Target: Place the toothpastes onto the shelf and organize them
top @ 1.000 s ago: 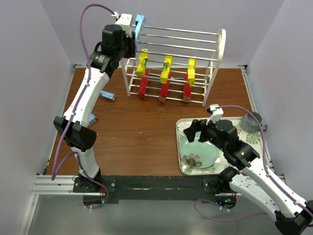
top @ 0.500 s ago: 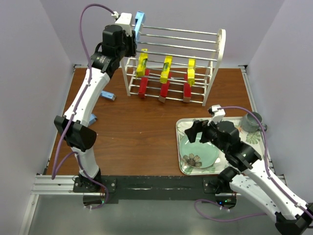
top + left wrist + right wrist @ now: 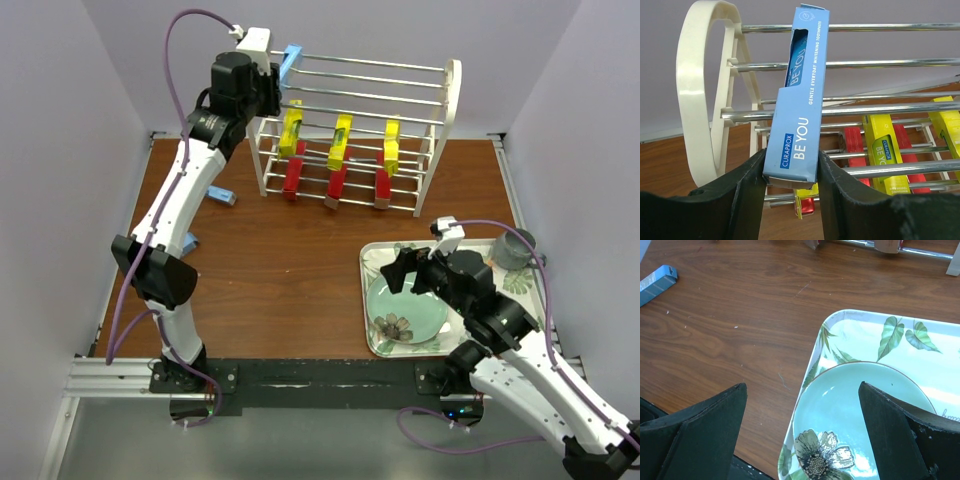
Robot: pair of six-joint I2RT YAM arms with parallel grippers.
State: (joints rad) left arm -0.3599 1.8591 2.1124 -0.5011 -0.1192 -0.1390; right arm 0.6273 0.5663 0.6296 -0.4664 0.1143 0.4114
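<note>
At 11 o'clock the left hand [image 3: 791,161] grips the foot of a light blue toothpaste [image 3: 802,100], which leans on the top rungs of the shelf [image 3: 695,75] by its side frame, tipped further over than a second ago. At 4 o'clock the right hand [image 3: 802,386] gapes wide above the floral tray [image 3: 860,325], barely shifted.

On the light blue box [image 3: 799,100], the side panel reads lengthwise: brand block "CURAPROX", large "BE YOU", and a small line "GENTLE EVERYDAY WHITENING TOOTHPASTE". "BE YOU" repeats inside its window. The yellow box [image 3: 872,132] shows "BE YOU" on its green window. Other lettering is illegible.
</note>
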